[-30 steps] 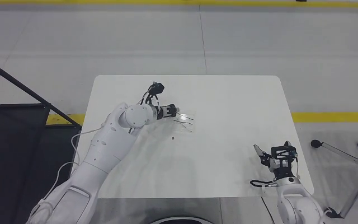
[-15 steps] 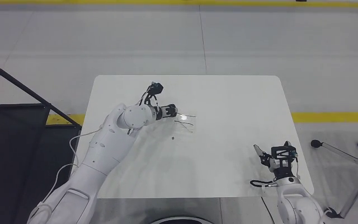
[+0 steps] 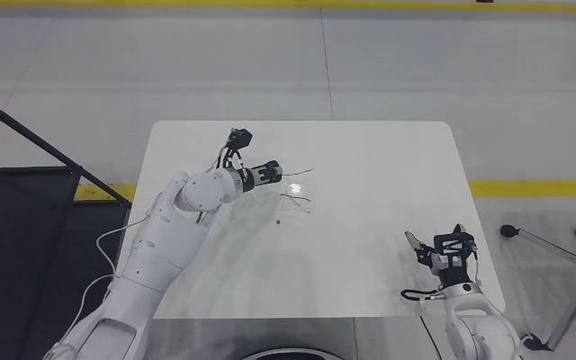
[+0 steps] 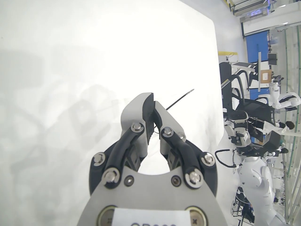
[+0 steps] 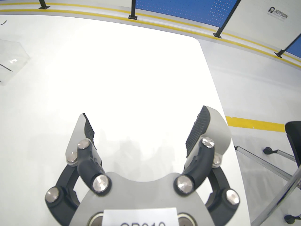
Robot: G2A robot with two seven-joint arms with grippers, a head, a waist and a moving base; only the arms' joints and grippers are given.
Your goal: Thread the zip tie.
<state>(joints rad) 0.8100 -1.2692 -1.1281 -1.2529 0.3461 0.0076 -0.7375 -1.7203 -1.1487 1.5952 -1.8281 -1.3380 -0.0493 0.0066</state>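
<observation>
Left wrist view: left end effector (image 4: 154, 103) pinched shut on a thin black plastic zip tie (image 4: 180, 99), whose tip pokes out beyond it over the white worktop (image 4: 94, 36). Right end effector (image 5: 145, 121) gapes wide, empty. No loop visible; threading probably all left.

Lit brightly and evenly from above. Burns the smooth white rounded-corner tabletop (image 4: 117, 36) out to blank glare in both wrist views, leaving the thin black plastic zip tie (image 4: 180, 99) a dark line. Bows the yellow-edged painted floor stripe (image 5: 164, 25) across the right wrist view.
</observation>
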